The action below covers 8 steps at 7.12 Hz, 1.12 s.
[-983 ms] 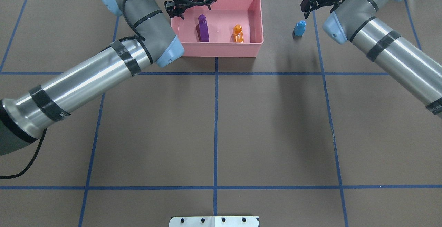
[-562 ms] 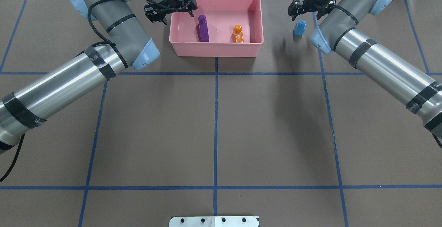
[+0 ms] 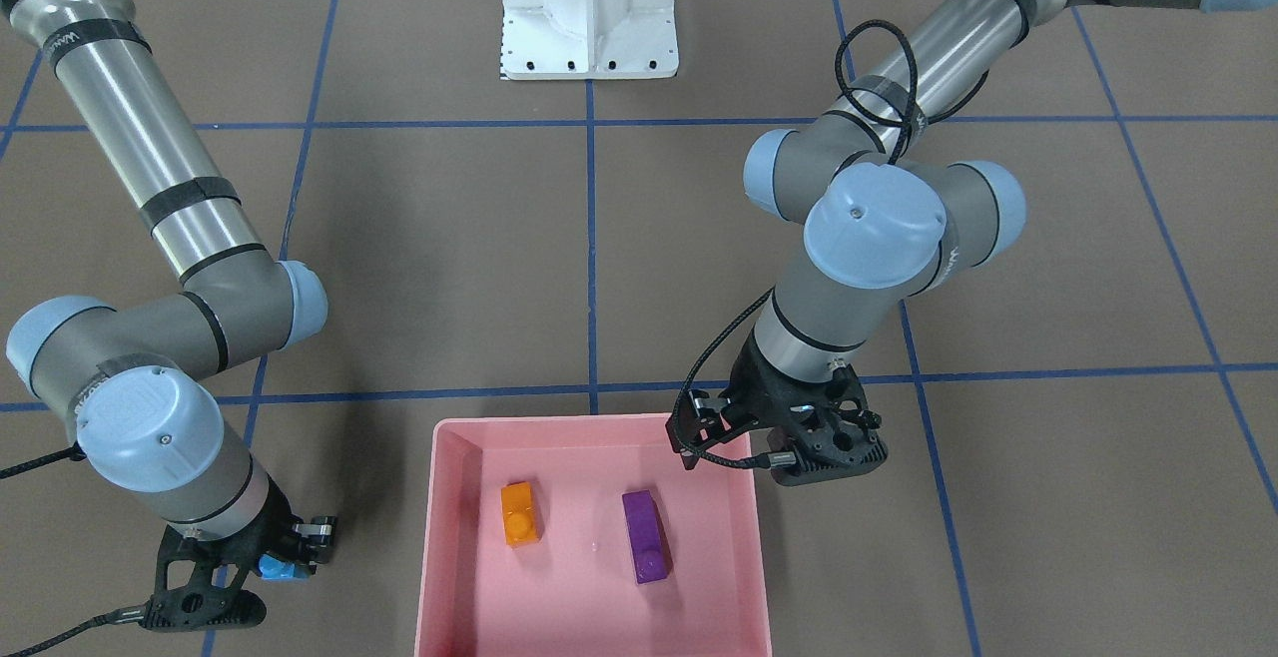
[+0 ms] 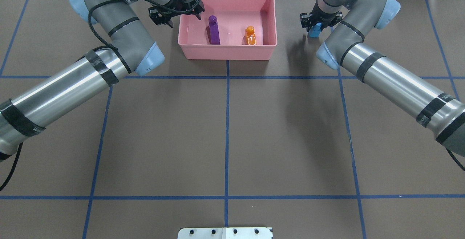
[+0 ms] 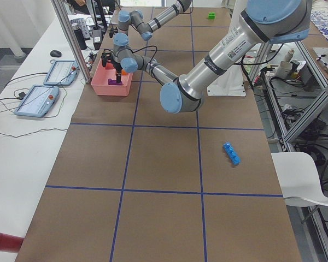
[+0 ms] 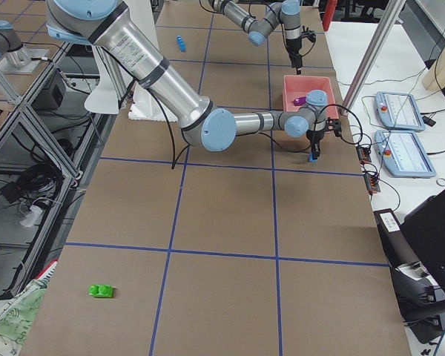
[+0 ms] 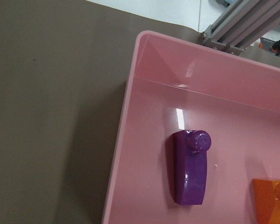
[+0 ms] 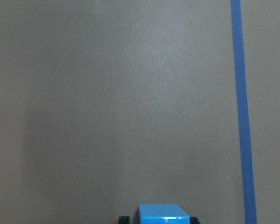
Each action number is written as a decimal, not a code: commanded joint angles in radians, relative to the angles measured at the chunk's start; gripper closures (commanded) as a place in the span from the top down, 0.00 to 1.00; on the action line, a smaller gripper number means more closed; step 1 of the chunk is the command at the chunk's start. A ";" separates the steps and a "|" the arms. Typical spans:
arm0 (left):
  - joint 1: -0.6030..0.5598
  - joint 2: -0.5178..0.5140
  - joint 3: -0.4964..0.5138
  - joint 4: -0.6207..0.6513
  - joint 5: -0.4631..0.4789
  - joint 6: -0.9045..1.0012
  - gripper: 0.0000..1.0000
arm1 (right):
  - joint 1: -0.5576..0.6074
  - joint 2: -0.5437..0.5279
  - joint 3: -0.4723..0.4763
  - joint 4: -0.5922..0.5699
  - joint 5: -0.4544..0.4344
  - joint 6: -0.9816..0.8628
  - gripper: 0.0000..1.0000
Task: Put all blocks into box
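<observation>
The pink box [image 4: 227, 52] [image 3: 439, 537] holds the purple block [image 4: 214, 32] [image 3: 645, 535] [image 7: 191, 170] and the orange block [image 4: 250, 36] [image 3: 519, 513]. My left gripper [image 4: 175, 12] [image 3: 789, 437] is open and empty over the box's left wall. The small blue block [image 4: 314, 32] [image 3: 275, 567] [image 8: 161, 214] stands on the table right of the box. My right gripper [image 4: 319, 21] [image 3: 255, 562] is down around it, open, one finger on each side. The long blue block [image 5: 231, 153] [image 6: 180, 41] and the green block [image 6: 101, 291] [image 5: 211, 15] lie far away near the table's ends.
The white metal base [image 3: 589, 8] [image 4: 225, 233] stands at the robot's side of the table. Blue tape lines cross the brown table. Aluminium frame posts [image 6: 378, 44] and operator tablets [image 6: 404, 111] stand just beyond the box.
My left gripper moved left, from over the box's inside to its left wall. My right gripper moved in and down over the small blue block.
</observation>
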 commanded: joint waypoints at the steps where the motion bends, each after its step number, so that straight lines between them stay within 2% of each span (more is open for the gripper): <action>1: 0.003 0.000 0.000 -0.002 0.001 -0.001 1.00 | 0.003 -0.001 0.002 0.002 -0.006 0.005 0.00; 3: 0.006 0.000 -0.002 -0.002 0.001 -0.005 1.00 | 0.050 0.017 0.024 -0.001 0.003 0.058 0.00; 6: 0.008 0.016 -0.025 -0.002 0.001 -0.005 1.00 | 0.061 0.127 0.042 -0.003 0.023 0.343 0.00; 8: 0.008 0.077 -0.081 -0.005 -0.002 0.002 1.00 | 0.060 0.190 0.042 -0.003 0.023 0.488 0.00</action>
